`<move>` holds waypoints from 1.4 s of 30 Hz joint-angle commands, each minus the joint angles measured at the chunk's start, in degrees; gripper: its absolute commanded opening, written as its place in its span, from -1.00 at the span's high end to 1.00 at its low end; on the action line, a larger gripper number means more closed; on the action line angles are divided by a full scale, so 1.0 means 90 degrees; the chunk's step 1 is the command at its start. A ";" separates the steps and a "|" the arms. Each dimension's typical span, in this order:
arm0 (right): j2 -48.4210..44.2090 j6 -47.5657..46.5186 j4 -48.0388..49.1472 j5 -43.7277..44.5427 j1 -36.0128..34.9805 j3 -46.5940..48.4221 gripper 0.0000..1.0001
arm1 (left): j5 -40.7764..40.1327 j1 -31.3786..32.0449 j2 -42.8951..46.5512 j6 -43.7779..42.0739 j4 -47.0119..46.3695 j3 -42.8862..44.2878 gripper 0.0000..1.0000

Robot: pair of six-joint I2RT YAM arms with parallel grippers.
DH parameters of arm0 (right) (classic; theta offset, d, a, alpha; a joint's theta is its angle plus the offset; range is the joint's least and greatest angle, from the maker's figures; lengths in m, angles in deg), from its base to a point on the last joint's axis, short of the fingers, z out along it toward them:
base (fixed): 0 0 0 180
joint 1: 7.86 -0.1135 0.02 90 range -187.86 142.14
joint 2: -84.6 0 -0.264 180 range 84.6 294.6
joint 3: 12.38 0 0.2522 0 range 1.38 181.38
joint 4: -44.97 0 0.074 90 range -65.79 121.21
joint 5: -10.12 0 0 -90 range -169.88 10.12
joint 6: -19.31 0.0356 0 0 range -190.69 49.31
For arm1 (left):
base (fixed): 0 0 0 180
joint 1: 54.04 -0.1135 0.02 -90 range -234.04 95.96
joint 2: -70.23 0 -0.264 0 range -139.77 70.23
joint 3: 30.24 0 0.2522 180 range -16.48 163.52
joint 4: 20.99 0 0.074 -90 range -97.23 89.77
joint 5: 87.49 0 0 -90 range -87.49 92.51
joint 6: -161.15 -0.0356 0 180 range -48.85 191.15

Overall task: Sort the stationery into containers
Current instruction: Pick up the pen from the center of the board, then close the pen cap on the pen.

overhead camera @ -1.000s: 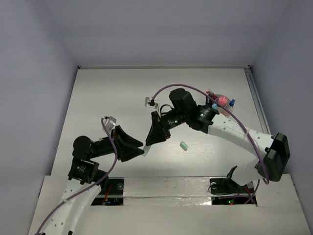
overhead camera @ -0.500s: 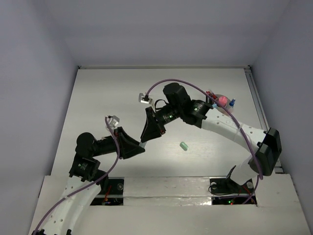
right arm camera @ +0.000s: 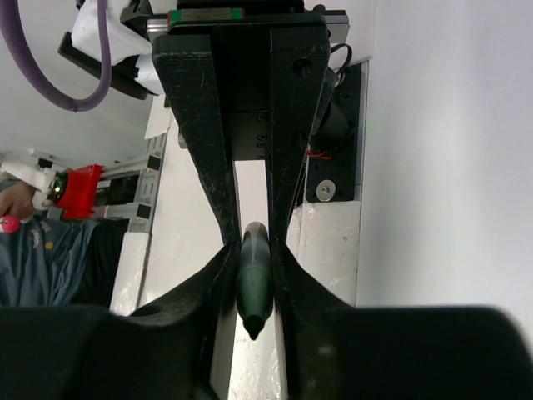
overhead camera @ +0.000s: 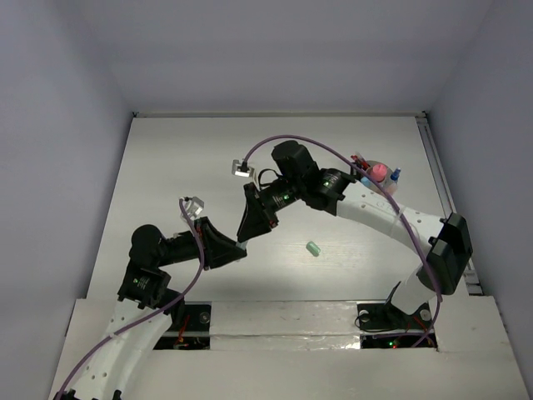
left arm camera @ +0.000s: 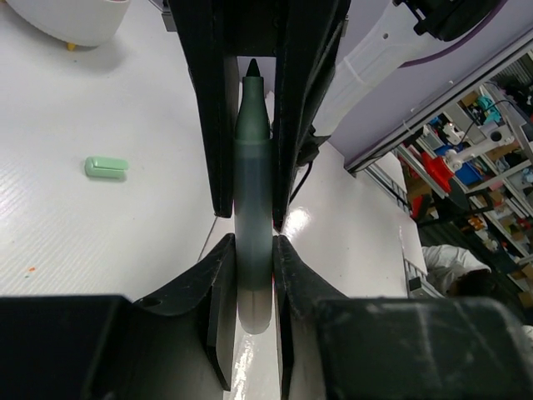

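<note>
Pen (left arm camera: 252,150), dark green, is pinched from both ends at once! The left gripper (left arm camera: 253,250) has its jaws clamped on the thick rear part of the barrel, pads pressed against both sides. The right gripper (right arm camera: 252,254) comes in nose to nose from the opposite side, its jaws squeezed on the same pen nearer the pointed black tip. In the left wrist view the right gripper's fingers (left arm camera: 208,125) run down either side of the barrel to just short of the left one's.

From above, the two grippers meet tip to tip over the near-middle of the table (overhead camera: 183,167), the left arm reaching in from the near left, the right arm curling round from the far right. The pen itself is too small to pick out there.

Just right of that meeting point, the mint eraser (overhead camera: 313,248) lies alone on the table. Over at the far right sits the cup (overhead camera: 386,187), already holding a pink-capped bottle (overhead camera: 379,171) and other small pieces I cannot tell apart.
</note>
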 commanded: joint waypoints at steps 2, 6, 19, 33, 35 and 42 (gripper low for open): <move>-0.0271 0.0129 0.0314 0.0526 -0.0022 0.0151 0.14 | -0.0252 0.0025 0.0047 -0.0388 0.0161 0.0294 1.00; -0.1001 0.0031 0.0665 0.1367 -0.0022 -0.0444 -0.61 | -0.0692 0.0025 -0.0040 -0.0711 0.0533 0.0587 1.00; -0.3788 0.0635 0.0270 0.6044 -0.0022 -0.3501 -0.15 | -0.2010 0.0025 -0.0548 -0.1296 0.0854 0.1222 1.00; -0.1738 0.1193 -0.1306 0.7599 0.0036 -0.3659 -0.50 | -0.2197 0.0025 -0.0568 -0.1492 0.0992 0.1144 1.00; -0.1426 0.1183 -0.1336 0.7628 0.0153 -0.3590 -0.50 | -0.2177 0.0025 -0.0578 -0.1492 0.0992 0.1144 1.00; -0.0635 0.0920 -0.1122 0.7287 0.0602 -0.3512 -0.46 | -0.2129 0.0025 -0.0519 -0.1492 0.0992 0.1135 1.00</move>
